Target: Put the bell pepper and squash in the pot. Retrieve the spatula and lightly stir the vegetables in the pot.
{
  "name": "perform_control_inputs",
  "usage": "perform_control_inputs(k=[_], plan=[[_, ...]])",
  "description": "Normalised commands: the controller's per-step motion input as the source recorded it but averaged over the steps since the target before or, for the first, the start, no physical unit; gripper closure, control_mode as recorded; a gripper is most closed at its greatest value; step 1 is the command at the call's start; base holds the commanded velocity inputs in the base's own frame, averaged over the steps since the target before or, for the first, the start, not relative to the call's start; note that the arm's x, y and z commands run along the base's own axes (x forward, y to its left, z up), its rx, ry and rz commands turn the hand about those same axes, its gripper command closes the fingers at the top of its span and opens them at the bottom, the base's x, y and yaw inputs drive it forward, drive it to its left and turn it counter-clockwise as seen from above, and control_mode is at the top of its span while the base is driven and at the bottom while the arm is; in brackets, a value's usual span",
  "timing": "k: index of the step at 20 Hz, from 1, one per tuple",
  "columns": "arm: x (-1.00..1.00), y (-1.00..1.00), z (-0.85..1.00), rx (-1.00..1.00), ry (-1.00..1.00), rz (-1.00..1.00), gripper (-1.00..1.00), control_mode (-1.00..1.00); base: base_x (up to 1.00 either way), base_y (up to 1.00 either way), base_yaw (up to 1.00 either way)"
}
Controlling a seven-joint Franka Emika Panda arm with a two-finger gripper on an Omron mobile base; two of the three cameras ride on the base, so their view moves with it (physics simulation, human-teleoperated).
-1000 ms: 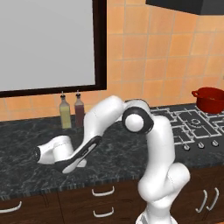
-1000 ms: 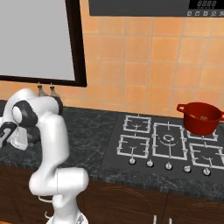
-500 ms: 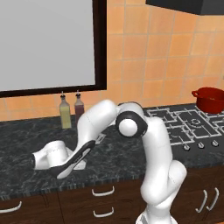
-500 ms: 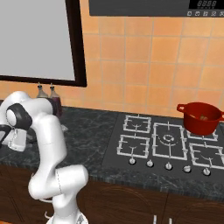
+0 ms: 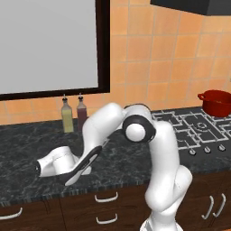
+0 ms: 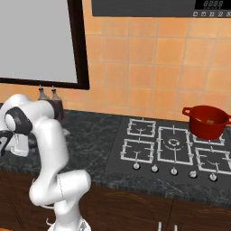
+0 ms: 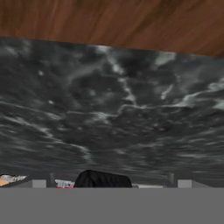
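Note:
The red pot (image 6: 206,121) stands on the back right burner, also seen at the far right as the pot (image 5: 219,103). Small pale bits show inside its rim, too small to name. The bell pepper, squash and spatula are out of view or too small to tell. My arm bends down and to the left, so my gripper (image 5: 40,169) hangs low over the dark counter near its front edge, far from the pot. In the hand view my gripper (image 7: 111,183) is open. Its tips sit wide apart at the bottom, with a dark rounded shape (image 7: 103,178) low between them, untouched.
Two bottles (image 5: 66,116) (image 5: 81,113) stand against the tiled wall behind my arm. The gas stove (image 6: 171,144) with its knobs lies between me and the pot. Drawer fronts (image 5: 106,198) run below the counter's edge.
My elbow has shifted slightly left and down, and the hand has dropped lower and nearer the counter's front edge. The pot and bottles have stayed put.

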Motion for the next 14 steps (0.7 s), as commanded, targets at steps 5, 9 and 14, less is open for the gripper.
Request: perform_control_inputs(k=[5,9,14], plan=[[0.01,0.00,0.00,0.01,0.00,0.05,1.00,-1.00,0.00,0.00,0.00],[0.00,0.00,0.03,0.00,0.00,0.00,1.00,-1.00,0.00,0.00,0.00],[-0.43,-0.07,0.76,0.13,-0.06,0.00,1.00,-1.00,0.00,0.00,0.00]])
